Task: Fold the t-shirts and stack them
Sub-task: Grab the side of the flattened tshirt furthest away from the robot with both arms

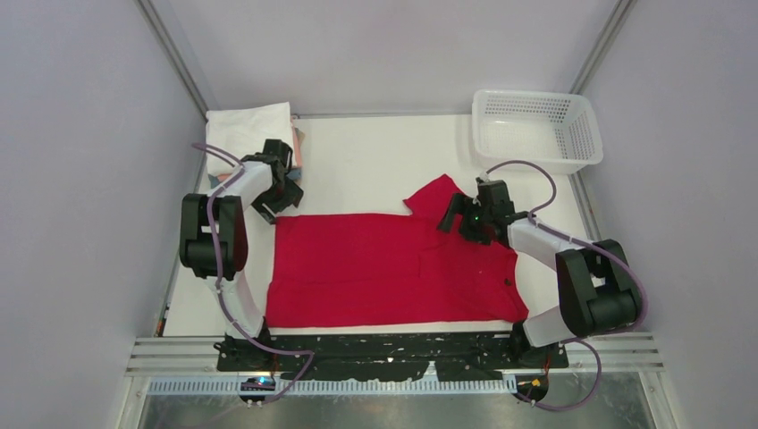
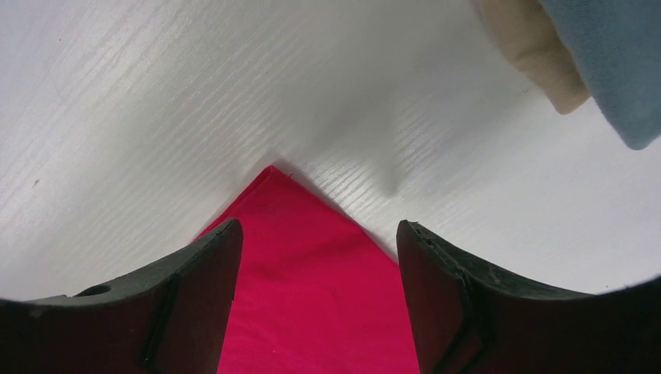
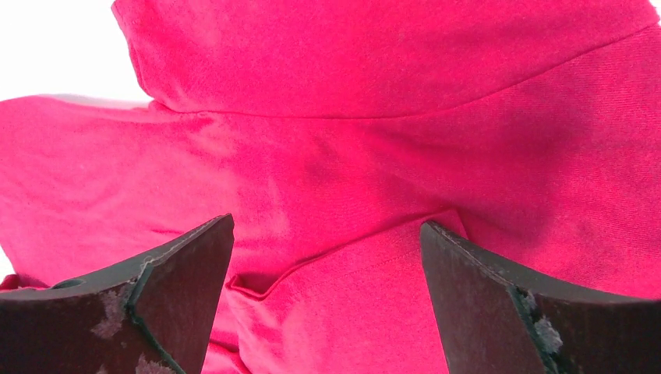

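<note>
A bright red t-shirt [image 1: 384, 268] lies spread flat across the middle of the table, one sleeve [image 1: 433, 197] sticking up toward the back. My left gripper [image 1: 284, 198] hangs open over the shirt's far left corner [image 2: 273, 175], the red cloth [image 2: 312, 296] showing between its fingers. Over the shoulder beside that sleeve my right gripper [image 1: 460, 217] stands wide open, with red folds [image 3: 327, 265] and a seam between its fingers. A stack of folded t-shirts [image 1: 250, 134], white on top, sits at the back left; its tan [image 2: 538, 54] and teal [image 2: 616, 62] edges show in the left wrist view.
A white plastic mesh basket [image 1: 534, 127] stands at the back right corner. Grey walls close in the table on the left, right and back. White tabletop [image 1: 366, 161] lies bare between the stack and the basket.
</note>
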Available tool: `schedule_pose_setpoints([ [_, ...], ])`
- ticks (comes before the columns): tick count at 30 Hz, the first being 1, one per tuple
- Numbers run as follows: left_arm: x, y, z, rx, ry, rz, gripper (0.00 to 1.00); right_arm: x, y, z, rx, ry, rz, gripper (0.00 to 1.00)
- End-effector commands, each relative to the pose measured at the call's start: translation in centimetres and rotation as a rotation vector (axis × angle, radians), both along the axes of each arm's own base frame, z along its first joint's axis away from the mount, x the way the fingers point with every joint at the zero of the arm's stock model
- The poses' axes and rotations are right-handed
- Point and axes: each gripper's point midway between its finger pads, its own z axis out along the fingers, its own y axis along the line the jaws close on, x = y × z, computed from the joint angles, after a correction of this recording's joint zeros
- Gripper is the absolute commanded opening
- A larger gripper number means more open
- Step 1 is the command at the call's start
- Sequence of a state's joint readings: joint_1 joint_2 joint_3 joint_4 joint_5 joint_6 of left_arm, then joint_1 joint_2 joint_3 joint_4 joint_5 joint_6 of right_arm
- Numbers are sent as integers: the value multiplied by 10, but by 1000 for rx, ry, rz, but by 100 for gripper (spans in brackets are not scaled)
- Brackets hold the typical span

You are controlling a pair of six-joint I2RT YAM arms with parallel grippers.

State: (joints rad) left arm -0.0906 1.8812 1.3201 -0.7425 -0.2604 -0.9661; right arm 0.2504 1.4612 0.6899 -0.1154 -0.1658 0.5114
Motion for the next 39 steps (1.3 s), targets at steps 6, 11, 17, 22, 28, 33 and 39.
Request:
schedule_pose_setpoints([
  [6,18,-15,18,-24,-56,-8,74,-15,-40,-24,-78,143,-112,95],
  [11,17,-19,18,-15,-33,-1,74,-18,-35,-25,-38,151,-102,95],
  [17,25,-28,21,5,-7,-9,74,-19,-58,-24,-91,149,-153,95],
  [22,36,-40,24,-26,-39,-79,73,-17,-64,-17,-90,120,-160,95],
  [28,42,-34,27,14,-9,-339,74,-9,-56,-5,-54,66,-123,95],
  [33,39,-47,21,-71,-4,-604,69,-4,-54,9,-44,3,-104,95],
  [39,39,-50,25,-61,-39,-811,65,0,-57,26,-60,-82,-98,95],
])
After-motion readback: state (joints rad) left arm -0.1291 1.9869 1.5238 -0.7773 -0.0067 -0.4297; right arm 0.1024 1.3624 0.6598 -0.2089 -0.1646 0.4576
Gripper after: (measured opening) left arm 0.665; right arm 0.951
